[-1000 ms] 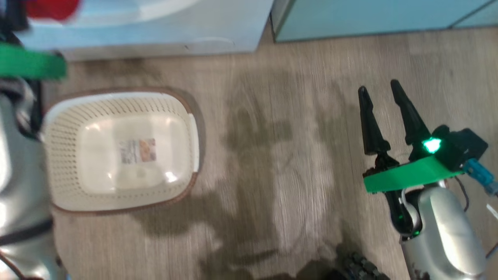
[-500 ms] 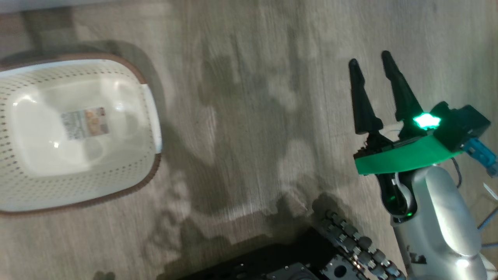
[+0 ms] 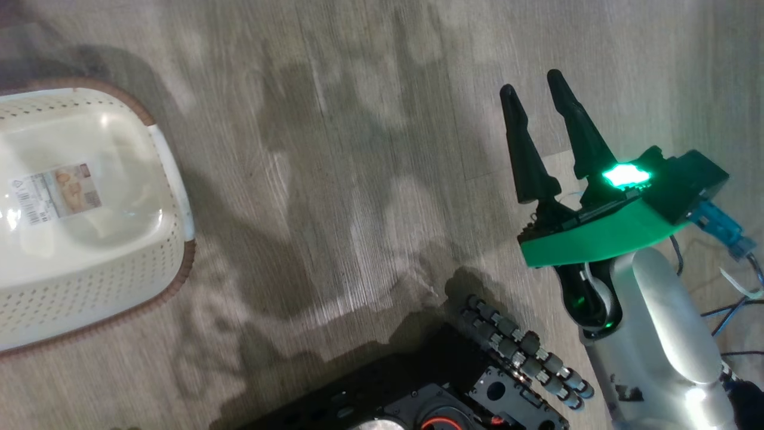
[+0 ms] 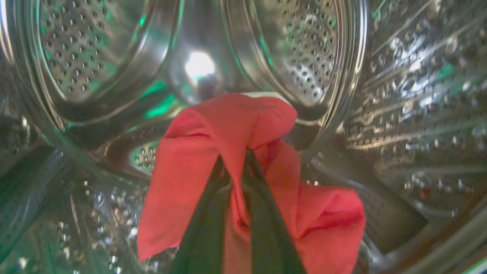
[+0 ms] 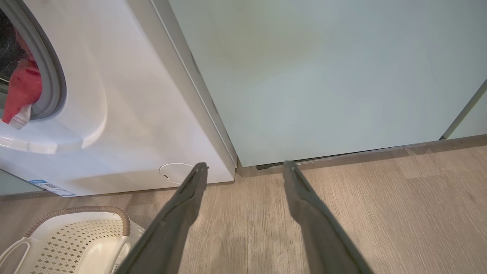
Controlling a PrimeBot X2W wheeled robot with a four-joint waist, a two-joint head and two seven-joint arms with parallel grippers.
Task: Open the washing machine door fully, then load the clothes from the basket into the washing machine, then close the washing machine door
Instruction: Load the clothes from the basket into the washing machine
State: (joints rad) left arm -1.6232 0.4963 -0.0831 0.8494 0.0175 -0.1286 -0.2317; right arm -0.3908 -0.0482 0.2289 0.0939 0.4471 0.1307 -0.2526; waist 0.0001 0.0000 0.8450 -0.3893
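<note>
Holding bright red soft fabric clothes (image 4: 198,152) inside the big white front-loading washing machine (image 5: 133,114)

Clamping together on a fold of them, the left gripper (image 4: 235,156) is sitting deep inside the machine, fingers pointing at the back wall of its steel drum (image 4: 95,57). The cloth is draping over the tips and hanging down both sides, so letting go there looks like the coming step. In front of the machine, the right gripper (image 3: 531,83) is hovering with fingers apart, well away from the cream perforated plastic basket (image 3: 173,173).
</note>
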